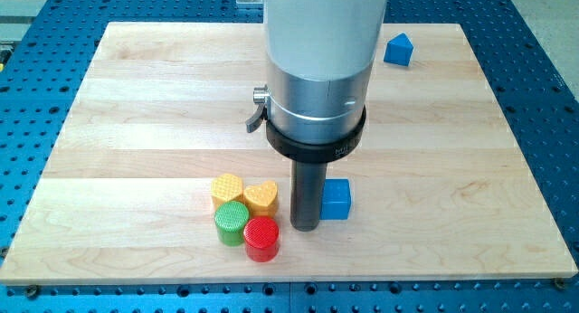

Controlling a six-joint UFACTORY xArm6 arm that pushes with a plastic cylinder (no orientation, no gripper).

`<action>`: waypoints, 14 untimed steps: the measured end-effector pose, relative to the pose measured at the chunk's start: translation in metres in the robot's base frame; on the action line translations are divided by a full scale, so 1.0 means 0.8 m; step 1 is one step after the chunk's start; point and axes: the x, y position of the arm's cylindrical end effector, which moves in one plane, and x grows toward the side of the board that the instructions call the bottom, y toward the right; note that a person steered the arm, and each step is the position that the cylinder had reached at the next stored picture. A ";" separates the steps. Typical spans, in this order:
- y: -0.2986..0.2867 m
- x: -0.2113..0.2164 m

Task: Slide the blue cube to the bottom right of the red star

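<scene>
The blue cube lies on the wooden board, a little below and right of the middle. My tip rests on the board right against the cube's left side. No red star shows in this view. The wide grey arm body hides the board's upper middle.
A cluster lies left of my tip: a yellow block, a yellow heart, a green cylinder and a red cylinder. A second blue block sits near the top right. A blue perforated table surrounds the board.
</scene>
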 end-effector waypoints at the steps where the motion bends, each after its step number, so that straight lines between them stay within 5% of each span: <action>1: 0.020 0.003; 4: 0.093 -0.096; 6: 0.166 -0.108; 8: 0.114 -0.175; 9: 0.119 -0.173; 10: 0.098 -0.118; 12: 0.052 -0.200; 14: 0.068 -0.192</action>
